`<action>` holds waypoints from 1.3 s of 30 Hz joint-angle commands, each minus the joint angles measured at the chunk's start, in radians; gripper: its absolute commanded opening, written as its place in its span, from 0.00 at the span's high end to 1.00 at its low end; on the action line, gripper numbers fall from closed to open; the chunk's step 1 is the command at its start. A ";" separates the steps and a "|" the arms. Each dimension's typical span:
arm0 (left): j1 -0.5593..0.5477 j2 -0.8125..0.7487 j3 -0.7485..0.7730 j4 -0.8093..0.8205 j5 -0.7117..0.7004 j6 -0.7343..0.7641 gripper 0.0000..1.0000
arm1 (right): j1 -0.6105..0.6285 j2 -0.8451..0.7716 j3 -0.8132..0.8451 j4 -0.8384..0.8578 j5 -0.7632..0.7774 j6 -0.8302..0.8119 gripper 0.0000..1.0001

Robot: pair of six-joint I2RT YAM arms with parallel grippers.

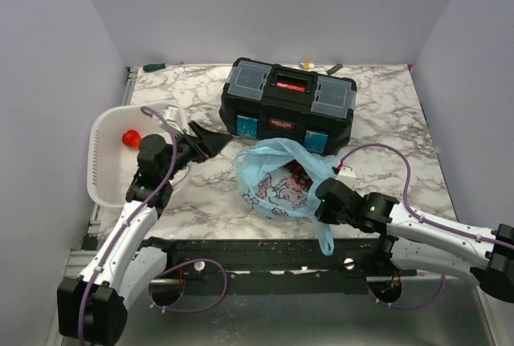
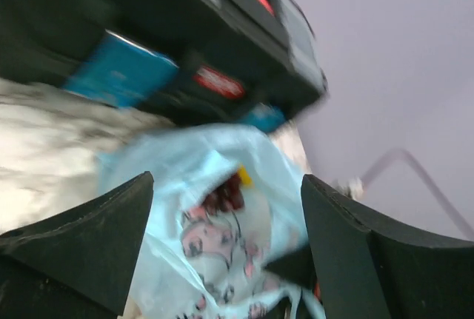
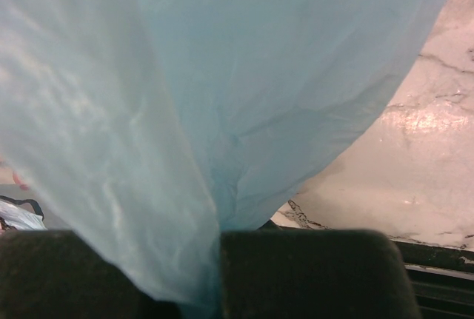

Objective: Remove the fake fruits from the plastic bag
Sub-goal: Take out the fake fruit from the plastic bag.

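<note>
The light-blue plastic bag (image 1: 277, 177) with a pink-and-white cartoon print lies in front of the toolbox, its mouth open upward. A dark red grape bunch (image 1: 299, 173) shows in the mouth. In the left wrist view the bag (image 2: 170, 171) shows the grapes (image 2: 222, 195) and a yellow bit of fruit (image 2: 244, 177); other fruits are hidden. My left gripper (image 1: 223, 142) is open and empty, just left of the bag, pointing at it (image 2: 226, 249). My right gripper (image 1: 325, 200) is shut on the bag's film (image 3: 222, 75) at its near right side.
A black toolbox (image 1: 287, 103) stands right behind the bag, also in the left wrist view (image 2: 185, 30). A white slotted basket (image 1: 103, 171) at the left holds a small red fruit (image 1: 128, 137). Small tools lie along the back edge (image 1: 154, 67).
</note>
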 commanded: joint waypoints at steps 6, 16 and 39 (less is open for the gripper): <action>-0.402 0.053 -0.069 0.195 0.197 0.110 0.24 | 0.007 -0.003 -0.001 0.016 0.012 -0.001 0.99; -0.760 0.156 -0.148 0.227 -0.469 -0.398 0.24 | 0.006 0.008 0.002 0.022 -0.002 0.000 0.99; -0.832 0.684 0.078 0.183 -0.629 -0.846 0.31 | 0.006 -0.028 -0.005 0.001 0.004 0.015 0.99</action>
